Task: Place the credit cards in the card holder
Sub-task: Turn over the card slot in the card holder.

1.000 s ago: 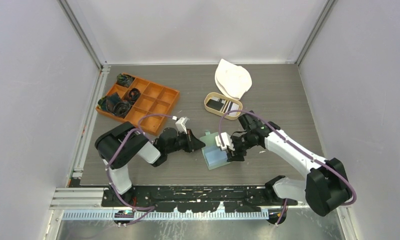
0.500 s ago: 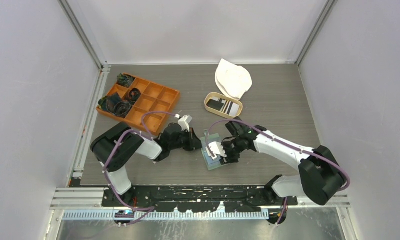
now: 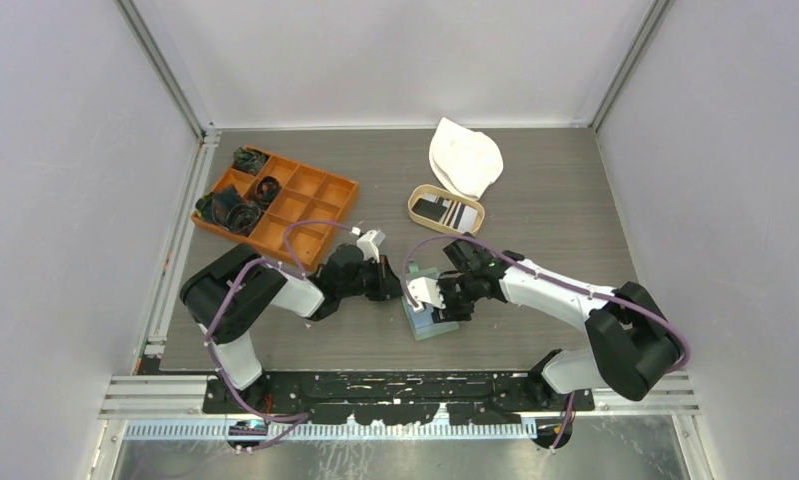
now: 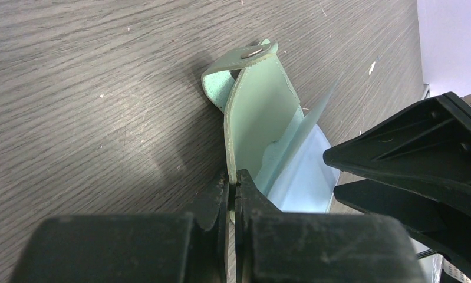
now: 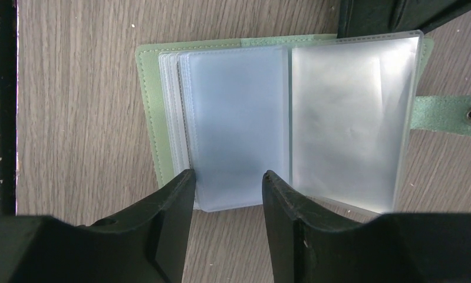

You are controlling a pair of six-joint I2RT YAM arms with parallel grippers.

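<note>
Clamping the left fingers (image 4: 223,190) tight on the raised green cover (image 4: 259,112) of the card holder (image 5: 148,118), spread open on the tabletop (image 3: 555,190) between both low, inward-reaching arms, and poising the right fingers (image 5: 175,200) half-apart, empty, at its clear pockets (image 5: 239,118).

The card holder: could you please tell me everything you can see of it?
The card holder lies open on the table: sage-green, leather-like cover, snap strap, pale translucent sleeves, seemingly empty. The left gripper is shut on one cover flap, holding it upright; the right gripper, open, straddles a sleeve's edge.
</note>
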